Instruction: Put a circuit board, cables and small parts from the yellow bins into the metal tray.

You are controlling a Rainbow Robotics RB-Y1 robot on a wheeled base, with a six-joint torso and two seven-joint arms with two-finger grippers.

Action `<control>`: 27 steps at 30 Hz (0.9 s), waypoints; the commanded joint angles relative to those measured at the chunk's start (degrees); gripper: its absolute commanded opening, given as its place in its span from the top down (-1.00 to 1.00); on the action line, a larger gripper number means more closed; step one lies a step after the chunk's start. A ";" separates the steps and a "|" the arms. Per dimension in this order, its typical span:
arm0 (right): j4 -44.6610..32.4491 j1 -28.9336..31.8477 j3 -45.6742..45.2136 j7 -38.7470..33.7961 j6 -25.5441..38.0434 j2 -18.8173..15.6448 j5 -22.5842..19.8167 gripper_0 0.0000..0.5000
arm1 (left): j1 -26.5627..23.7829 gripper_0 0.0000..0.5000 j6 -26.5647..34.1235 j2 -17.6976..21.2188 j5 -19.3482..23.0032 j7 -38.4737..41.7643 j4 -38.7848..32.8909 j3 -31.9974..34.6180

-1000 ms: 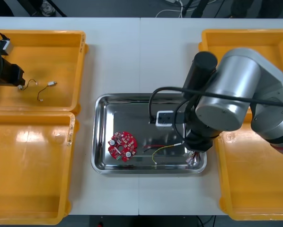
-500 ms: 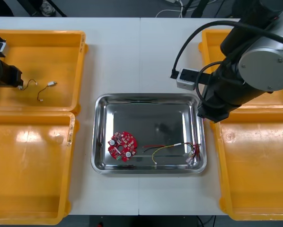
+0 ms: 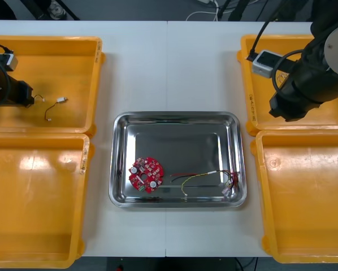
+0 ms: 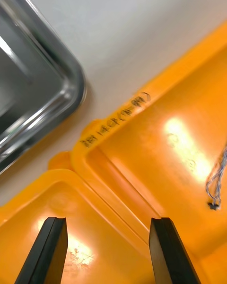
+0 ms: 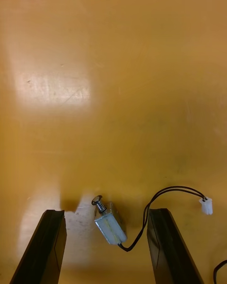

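Small silver boxy metal part is seen askew between open fingers of left end effector, left of shiny metal tray; right end effector, open, is moving over the right-hand bins.

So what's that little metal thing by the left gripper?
The small metal part is a silvery boxy block with a round-headed pin at one end. A thin black cable leaves the other end, curling to a white plug. It lies on the yellow bin floor, between the open left gripper's fingers, ungripped.

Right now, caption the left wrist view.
Left gripper, fingers open, above a small metal part with black cable in a yellow bin.
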 commanded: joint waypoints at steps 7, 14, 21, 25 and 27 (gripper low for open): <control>6.35 -1.78 -10.06 -2.64 0.25 -2.26 3.94 -1.00 | -0.82 -1.00 -2.01 -0.55 -0.53 -6.63 -0.37 1.61; 9.43 -1.87 -13.84 -3.61 0.25 -2.26 7.19 -1.00 | -0.38 -1.00 -2.19 -0.55 -0.36 -7.16 -0.37 1.61; 13.12 -2.05 -15.16 -4.75 0.25 -2.26 11.85 -1.00 | 0.67 -1.00 -2.98 -0.55 -0.27 -7.68 -0.37 1.61; 15.40 -2.14 -16.30 -5.63 0.25 -2.26 12.64 -1.00 | 0.94 -1.00 -3.16 -0.55 -0.09 -8.21 -0.37 1.61; 16.54 -2.14 -16.92 -5.80 0.25 -2.26 12.29 -1.00 | 1.11 -1.00 -3.16 -0.55 -0.09 -8.30 -0.37 1.61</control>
